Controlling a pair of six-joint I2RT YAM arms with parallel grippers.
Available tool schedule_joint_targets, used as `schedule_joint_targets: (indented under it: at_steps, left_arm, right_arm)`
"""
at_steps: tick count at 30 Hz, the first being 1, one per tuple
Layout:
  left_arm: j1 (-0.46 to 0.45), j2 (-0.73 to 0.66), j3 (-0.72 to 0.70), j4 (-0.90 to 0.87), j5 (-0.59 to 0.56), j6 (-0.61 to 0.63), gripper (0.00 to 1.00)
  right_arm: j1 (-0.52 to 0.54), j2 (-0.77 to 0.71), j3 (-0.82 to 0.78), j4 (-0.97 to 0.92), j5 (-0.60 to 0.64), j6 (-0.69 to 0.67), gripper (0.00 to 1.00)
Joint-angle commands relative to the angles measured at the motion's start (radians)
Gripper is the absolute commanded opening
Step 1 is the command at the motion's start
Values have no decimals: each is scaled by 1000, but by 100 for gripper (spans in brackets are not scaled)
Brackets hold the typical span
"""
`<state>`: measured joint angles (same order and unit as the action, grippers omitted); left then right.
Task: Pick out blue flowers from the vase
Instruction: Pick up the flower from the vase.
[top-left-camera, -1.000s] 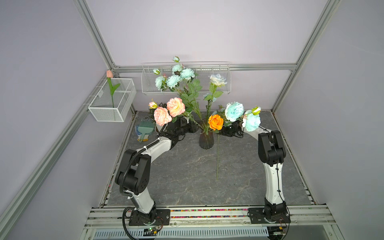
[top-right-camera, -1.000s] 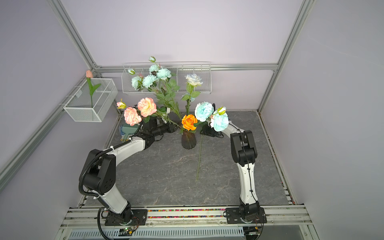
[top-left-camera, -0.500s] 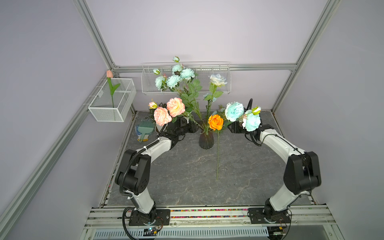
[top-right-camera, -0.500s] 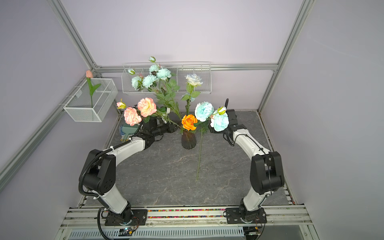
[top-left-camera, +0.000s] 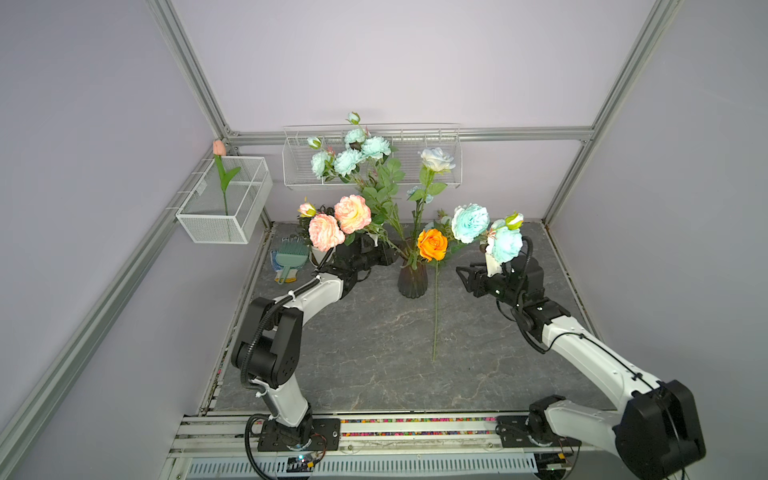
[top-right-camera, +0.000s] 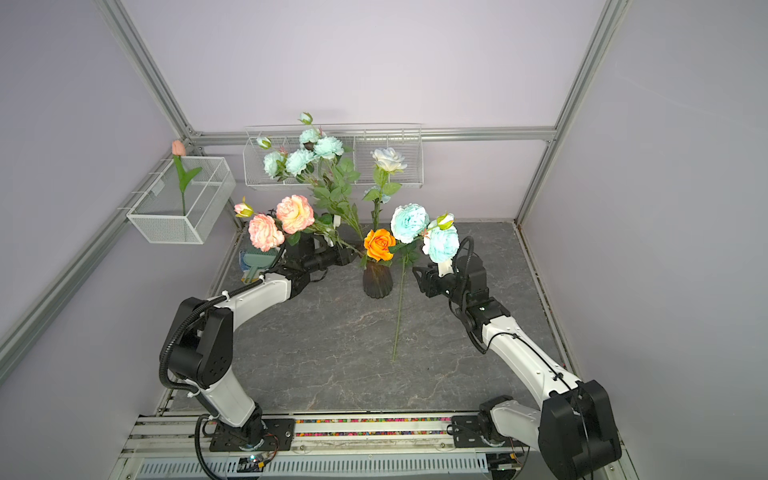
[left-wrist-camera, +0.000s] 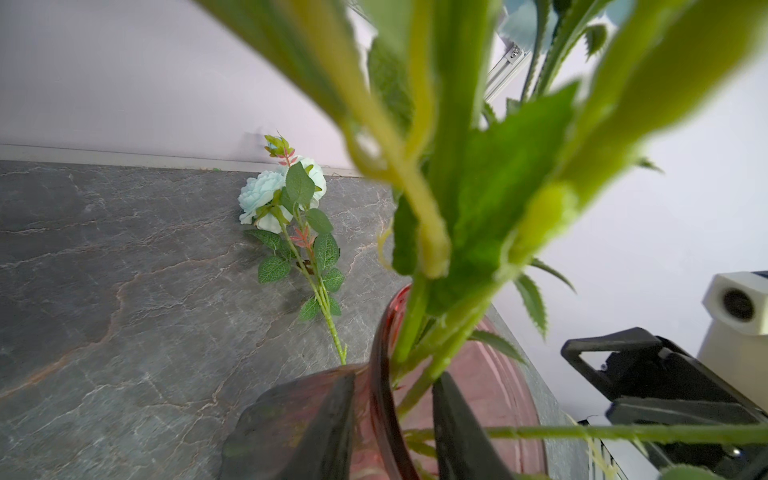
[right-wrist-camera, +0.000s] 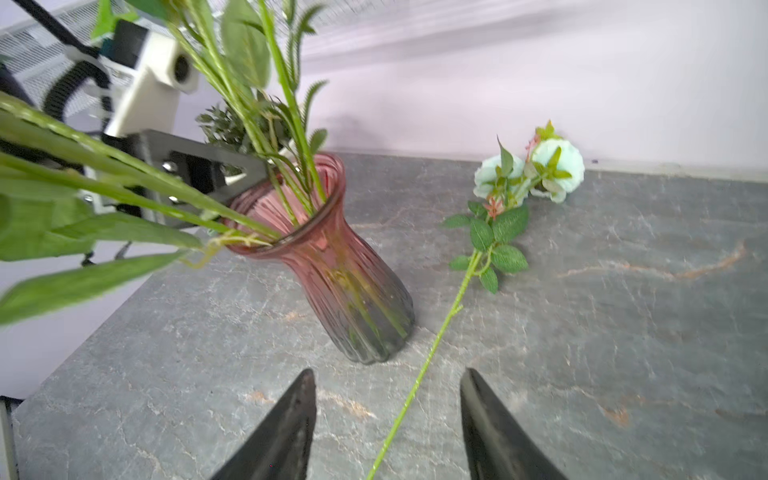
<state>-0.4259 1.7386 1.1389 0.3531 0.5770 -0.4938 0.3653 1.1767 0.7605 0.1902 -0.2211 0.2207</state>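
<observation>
The left claw (left-wrist-camera: 392, 395) is clamped on the flared rim of the vase (left-wrist-camera: 380, 340). One finger sits outside the glass and the other inside, among the green stalks. The right claw (right-wrist-camera: 387, 399) hangs above the surface (right-wrist-camera: 623, 332) with its jaws apart and nothing between them. It is to the right of the vase and clear of it.

Below the right claw, a loose blue stem (right-wrist-camera: 484, 237) lies flat on the surface just beside the vase's foot. Its pale blue blooms lie near the back wall and its bare end points toward the front rail; neither claw touches it. In both top views only its thin stalk shows (top-left-camera: 435, 316) (top-right-camera: 398, 316), and the blooms are hidden under foliage.

The vase stands upright toward the back of the surface, between the two arms. More blue flowers (top-left-camera: 353, 156) rise from it in a tall leafy cluster that reaches up in front of the back wall. Two large blue blooms (top-left-camera: 469, 222) hang out to the right, above the right claw's wrist. The foot of their stalk is hidden, so I cannot tell where it is seated. An orange rose (top-left-camera: 432, 244) sits low over the vase's neck. The pink-peach peonies (top-left-camera: 352, 214) lean out to the left above the left arm.
</observation>
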Motion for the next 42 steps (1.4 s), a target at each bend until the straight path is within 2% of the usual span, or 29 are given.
schedule_joint_targets:
  at_steps: [1,20,42]
  left_arm:
    - [-6,24,9,-27,3,-6,34]
    - [-7,4,29,-76,4,15,34]
    - [-7,5,27,-85,7,23,34]
  right_arm:
    - [38,-14,-25,123,38,1,57]
    - [145,138,43,403,61,64,57]
    - [184,292,179,485,66,70,57]
